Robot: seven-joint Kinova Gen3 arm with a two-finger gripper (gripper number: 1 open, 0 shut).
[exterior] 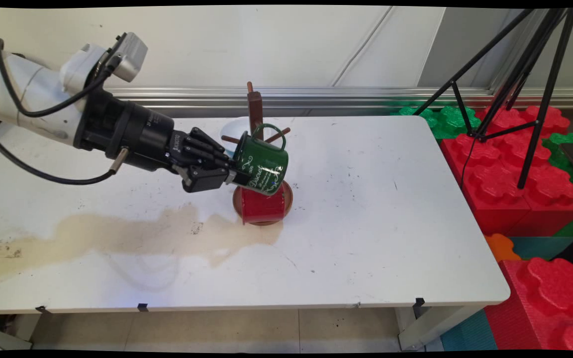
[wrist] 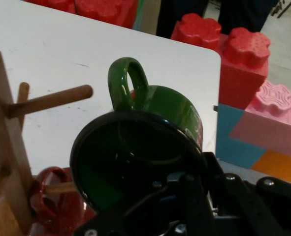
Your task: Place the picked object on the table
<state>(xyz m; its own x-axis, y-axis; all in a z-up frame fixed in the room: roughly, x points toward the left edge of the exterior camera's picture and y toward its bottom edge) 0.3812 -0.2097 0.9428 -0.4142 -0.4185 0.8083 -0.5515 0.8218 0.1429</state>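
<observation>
So the green mug (exterior: 261, 168) is up off the counter (exterior: 366, 199) right now, tipped on its side with the open mouth facing back toward the claw (exterior: 231, 175) and the handle pointing up. The claw is closed down on the mug's rim, one finger seems to go inside the mouth and the other outside, so it's only as wide as the mug wall.

Just past the mug stands the wooden mug rack (exterior: 255, 113), and in the hand view one of its pegs (wrist: 56, 100) sticks out right beside the mug's handle (wrist: 128, 81), close but not through the loop yet. So no, the green mug isn't hanging on anything so far.

Right below the claw and the green mug there's a red mug (exterior: 262, 205), sitting low at the rack's round base. It looks like it's hooked on a lower peg, but I can't tell for sure.

Further below the claw, on the near side, the arm's big tan shadow (exterior: 117, 233) spreads across the counter.
</observation>
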